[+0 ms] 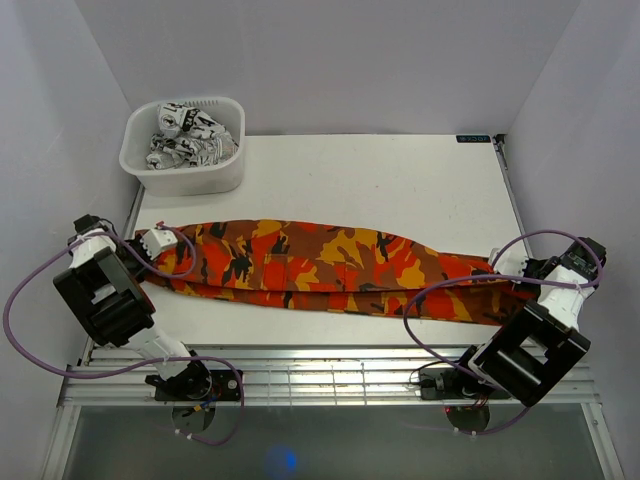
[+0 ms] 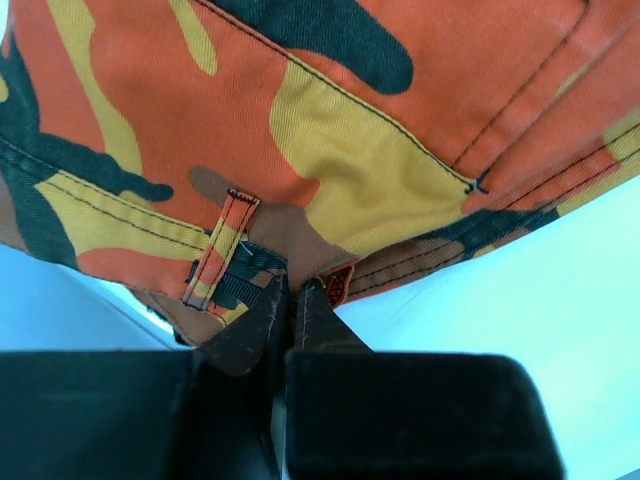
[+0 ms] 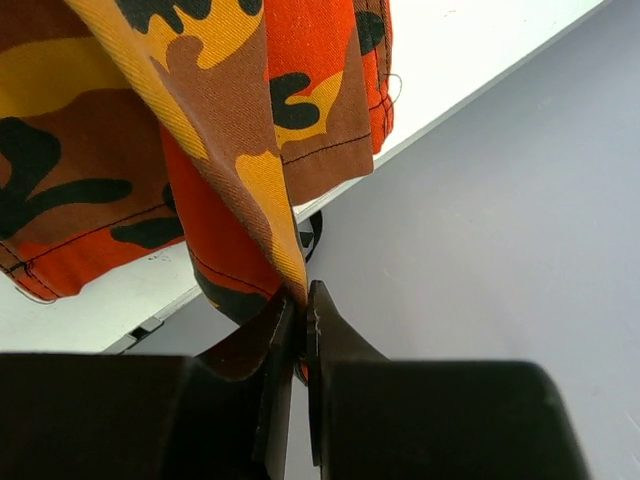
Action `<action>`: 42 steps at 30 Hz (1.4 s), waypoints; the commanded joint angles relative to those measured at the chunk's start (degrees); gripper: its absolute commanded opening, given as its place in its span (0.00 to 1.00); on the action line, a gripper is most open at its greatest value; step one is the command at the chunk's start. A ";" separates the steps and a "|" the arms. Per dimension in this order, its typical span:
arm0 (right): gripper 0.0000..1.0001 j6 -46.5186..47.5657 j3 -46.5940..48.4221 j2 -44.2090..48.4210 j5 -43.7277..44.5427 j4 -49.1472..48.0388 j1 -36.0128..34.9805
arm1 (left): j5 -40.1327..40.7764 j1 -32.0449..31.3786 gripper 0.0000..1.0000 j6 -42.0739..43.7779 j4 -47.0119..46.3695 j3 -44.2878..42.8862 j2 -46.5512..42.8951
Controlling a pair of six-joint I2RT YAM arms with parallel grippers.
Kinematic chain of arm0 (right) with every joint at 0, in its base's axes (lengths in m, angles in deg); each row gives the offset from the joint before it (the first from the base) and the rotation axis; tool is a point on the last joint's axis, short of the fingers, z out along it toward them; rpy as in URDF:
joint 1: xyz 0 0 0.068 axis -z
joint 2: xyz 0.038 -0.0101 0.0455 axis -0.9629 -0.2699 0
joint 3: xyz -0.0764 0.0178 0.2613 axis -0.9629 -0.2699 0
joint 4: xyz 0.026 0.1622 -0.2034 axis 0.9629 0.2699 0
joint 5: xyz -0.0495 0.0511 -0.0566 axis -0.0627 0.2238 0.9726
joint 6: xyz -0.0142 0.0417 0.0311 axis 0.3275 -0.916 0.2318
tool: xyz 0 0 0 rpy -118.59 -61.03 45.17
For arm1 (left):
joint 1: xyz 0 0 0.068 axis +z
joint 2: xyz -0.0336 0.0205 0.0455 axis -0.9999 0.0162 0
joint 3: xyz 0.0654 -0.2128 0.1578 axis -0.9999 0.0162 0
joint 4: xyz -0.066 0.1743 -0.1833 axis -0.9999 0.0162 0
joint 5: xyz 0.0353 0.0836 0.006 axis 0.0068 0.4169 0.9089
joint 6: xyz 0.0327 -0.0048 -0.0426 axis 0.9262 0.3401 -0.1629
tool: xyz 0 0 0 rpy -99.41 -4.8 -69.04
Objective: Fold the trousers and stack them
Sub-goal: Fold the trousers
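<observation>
The orange, red, yellow and black camouflage trousers (image 1: 320, 265) lie stretched left to right across the white table, folded lengthwise. My left gripper (image 1: 160, 243) is shut on the waistband end (image 2: 270, 250) beside a belt loop (image 2: 232, 235). My right gripper (image 1: 512, 272) is shut on the leg hem end (image 3: 250, 190), which hangs lifted at the table's right edge. The jaws of both grippers are pressed together on the cloth.
A white plastic basket (image 1: 185, 170) holding black-and-white patterned cloth (image 1: 190, 135) stands at the back left corner. A metal rail (image 1: 330, 370) runs along the near edge. The table's right edge (image 3: 480, 90) drops to the grey wall beside the right gripper.
</observation>
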 commanded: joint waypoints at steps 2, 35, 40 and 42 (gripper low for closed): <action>0.08 -0.61 3.53 -0.42 0.44 -0.50 -0.20 | -1.37 0.56 0.00 0.89 -0.05 -4.46 -1.50; 0.08 13.90 -9.93 2.66 0.80 -5.43 5.95 | -5.76 10.49 0.00 1.77 3.27 -11.38 5.79; 0.08 5.74 6.67 -2.35 -2.55 1.95 5.95 | -13.84 11.19 0.00 -0.97 16.46 -26.15 8.86; 0.08 3.26 11.07 -5.16 -3.25 4.32 6.39 | -15.00 12.16 0.00 -0.18 19.62 -30.12 9.04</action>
